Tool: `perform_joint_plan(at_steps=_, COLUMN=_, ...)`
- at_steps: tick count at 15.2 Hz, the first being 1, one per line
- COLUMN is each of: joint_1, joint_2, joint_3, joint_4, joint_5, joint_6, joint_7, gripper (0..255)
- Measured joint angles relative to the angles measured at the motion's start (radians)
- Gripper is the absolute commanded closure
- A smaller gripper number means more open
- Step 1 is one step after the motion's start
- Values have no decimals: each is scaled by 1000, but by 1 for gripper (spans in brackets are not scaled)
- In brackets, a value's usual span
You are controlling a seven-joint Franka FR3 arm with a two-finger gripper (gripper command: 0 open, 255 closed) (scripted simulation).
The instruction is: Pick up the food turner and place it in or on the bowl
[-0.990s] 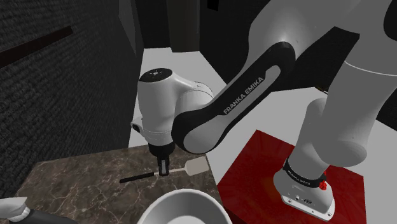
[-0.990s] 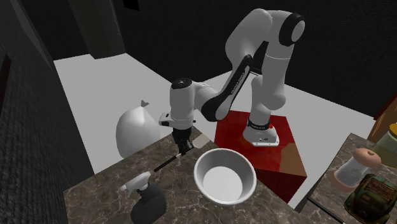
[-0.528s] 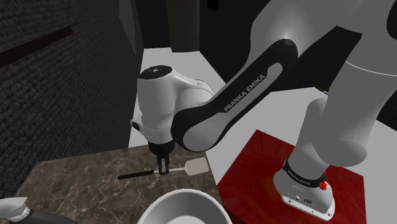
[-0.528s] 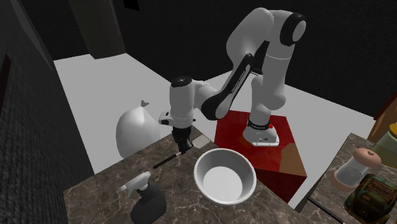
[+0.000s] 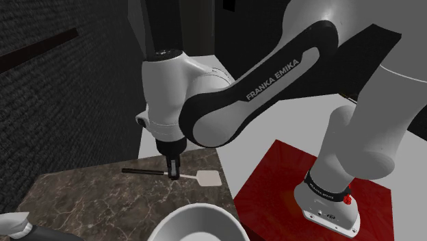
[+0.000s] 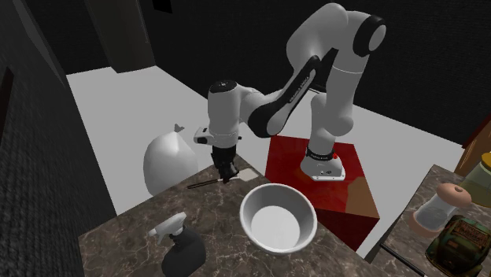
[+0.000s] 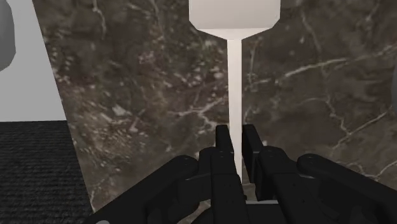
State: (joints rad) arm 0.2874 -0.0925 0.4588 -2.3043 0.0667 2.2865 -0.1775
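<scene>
The tool (image 5: 174,174) is clamping the turner (image 5: 206,179) mid-shaft near the tabletop's (image 5: 82,198) edge, balancing it for carrying to the bowl (image 5: 198,220).

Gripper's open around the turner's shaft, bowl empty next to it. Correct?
Not open. The wrist view shows the gripper shut on the food turner, clasping its thin shaft. The rest holds: the bowl is empty and sits beside it.
</scene>
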Motion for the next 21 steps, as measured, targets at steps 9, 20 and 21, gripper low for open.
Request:
perform_joint_plan(at_steps=9, joint_1=2, joint_2=-60, joint_3=-10, joint_4=65, joint_5=25, joint_6=-120, joint_7=-17, gripper=255)
perform_joint_plan(at_steps=20, joint_1=0, joint_2=-108, joint_3=-24, joint_4=171, joint_5=39, joint_6=-271, joint_7=-29, gripper=255)
perform_joint_plan(at_steps=21, joint_1=6, joint_2=-118, joint_3=-18, joint_4=165, joint_5=44, joint_6=-275, joint_7=-19, gripper=255)
